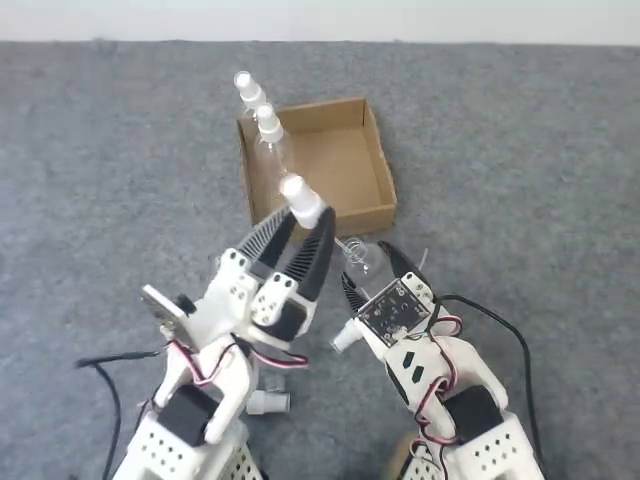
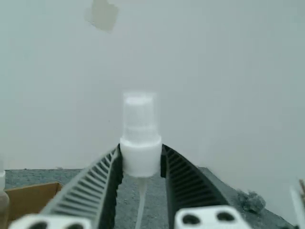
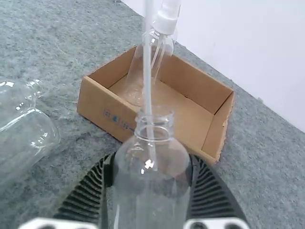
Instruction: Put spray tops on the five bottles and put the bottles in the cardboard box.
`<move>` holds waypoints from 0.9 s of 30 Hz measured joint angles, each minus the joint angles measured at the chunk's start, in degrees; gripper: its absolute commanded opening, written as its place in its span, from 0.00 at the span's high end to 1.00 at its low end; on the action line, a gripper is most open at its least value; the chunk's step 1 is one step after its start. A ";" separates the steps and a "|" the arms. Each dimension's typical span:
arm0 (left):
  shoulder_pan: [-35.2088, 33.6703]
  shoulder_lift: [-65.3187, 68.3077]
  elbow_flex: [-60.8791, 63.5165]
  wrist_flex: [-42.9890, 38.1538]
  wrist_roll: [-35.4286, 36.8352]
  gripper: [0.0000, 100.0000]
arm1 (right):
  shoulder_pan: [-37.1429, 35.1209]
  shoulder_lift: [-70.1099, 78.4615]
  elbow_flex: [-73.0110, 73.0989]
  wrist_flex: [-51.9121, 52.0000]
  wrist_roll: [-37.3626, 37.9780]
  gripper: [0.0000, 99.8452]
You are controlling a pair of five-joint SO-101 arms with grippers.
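Spray top poised above an open bottle, its tube threaded into the neck.
Left tool (image 2: 140,151) pinches the white plastic spray top (image 2: 139,138) narrowly by its collar, held high so the thin dip tube (image 3: 148,81) drops straight into the clear round bottle (image 3: 151,157). Right tool (image 3: 150,167) clamps that bottle upright to steady it, near the brown cardboard box (image 3: 102,107), where two capped bottles (image 1: 268,125) stand along one wall.

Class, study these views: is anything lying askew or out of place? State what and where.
Two clear bottles lie on their sides on the carpet, outside the cardboard box; capped bottles stand upright inside it. Nothing looks spilled.
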 measured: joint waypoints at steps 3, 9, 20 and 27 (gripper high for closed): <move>1.14 0.00 0.35 0.00 -0.09 0.99 | -0.09 0.00 0.00 0.09 0.00 0.98; 3.96 0.00 0.70 1.14 -0.09 0.99 | -0.09 0.00 0.00 0.09 0.09 0.98; 5.36 0.00 1.93 2.11 -0.09 0.99 | -0.18 0.00 0.00 0.18 0.09 0.98; 5.36 0.00 2.73 5.54 -0.09 0.99 | -0.26 0.00 -0.18 0.18 0.09 0.98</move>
